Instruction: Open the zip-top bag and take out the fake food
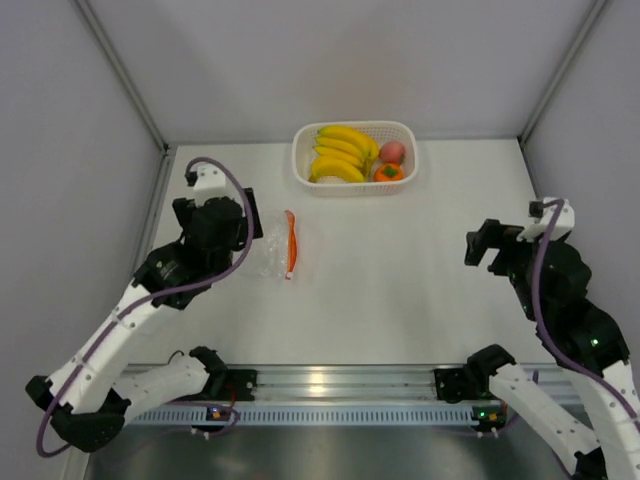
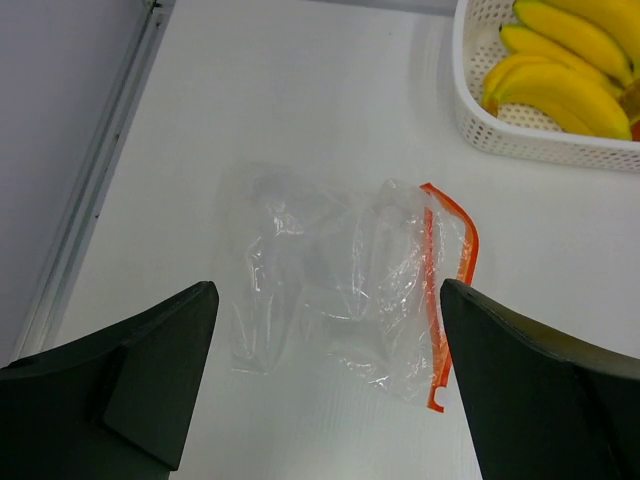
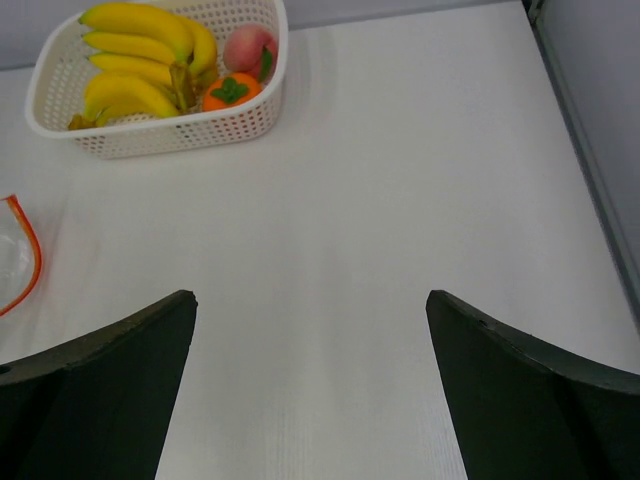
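Note:
The clear zip-top bag [image 1: 280, 248] lies flat on the white table, its orange-red zip strip [image 2: 436, 290] on its right edge; it looks empty. The bag also shows in the left wrist view [image 2: 340, 280]. My left gripper [image 2: 330, 300] is open, hovering just left of and above the bag. The fake food sits in the white basket [image 1: 354, 183] at the back: yellow bananas [image 1: 342, 153], a pink peach [image 1: 393, 151] and an orange fruit with green top [image 1: 388, 172]. My right gripper [image 3: 310, 300] is open and empty over bare table at the right.
Grey walls with metal corner posts close in the table on the left, right and back. A metal rail [image 1: 330, 385] runs along the near edge between the arm bases. The basket also shows in the right wrist view [image 3: 160, 130].

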